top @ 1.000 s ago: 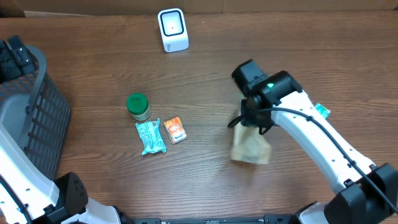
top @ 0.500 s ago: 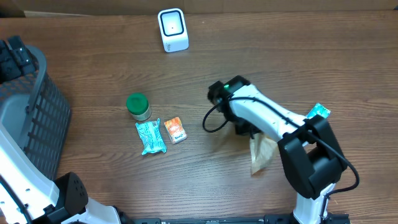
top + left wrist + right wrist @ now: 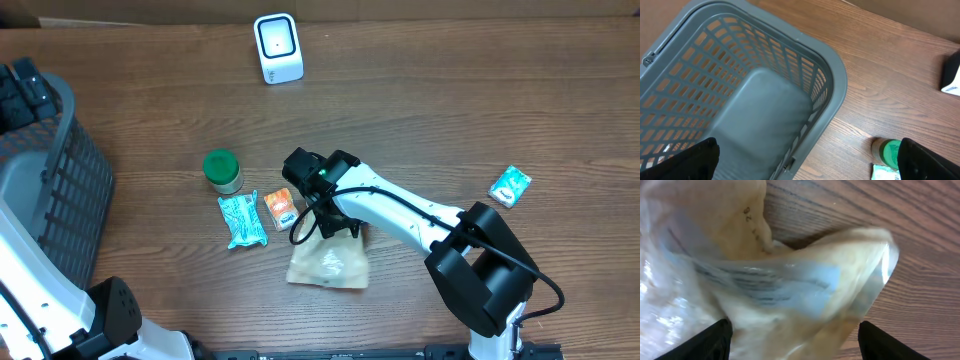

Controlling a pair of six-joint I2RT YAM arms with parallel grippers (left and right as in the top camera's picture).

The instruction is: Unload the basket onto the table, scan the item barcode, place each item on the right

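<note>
From overhead, the right gripper (image 3: 318, 222) is down at mid-table, right at the far edge of the beige pouch (image 3: 328, 262), and the pouch lies flat on the wood. The wrist hides the fingers from up here. Just to the left sit an orange packet (image 3: 282, 209), a teal packet (image 3: 242, 220) and a green-lidded jar (image 3: 222, 171). The white scanner (image 3: 277, 47) stands well apart at the far edge, and a small teal sachet (image 3: 510, 186) lies off to the right. The grey basket (image 3: 70, 190) takes up the left side. Over to the left wrist: the left gripper (image 3: 810, 160) hangs above the basket, fingers spread wide with nothing between them, and the jar peeks in at the lower right. Right wrist now: the crinkled pouch fills the frame, dark print across its clear film. A fingertip stands at each bottom corner, so the jaws are wide. Whether they touch the pouch, I cannot tell.
</note>
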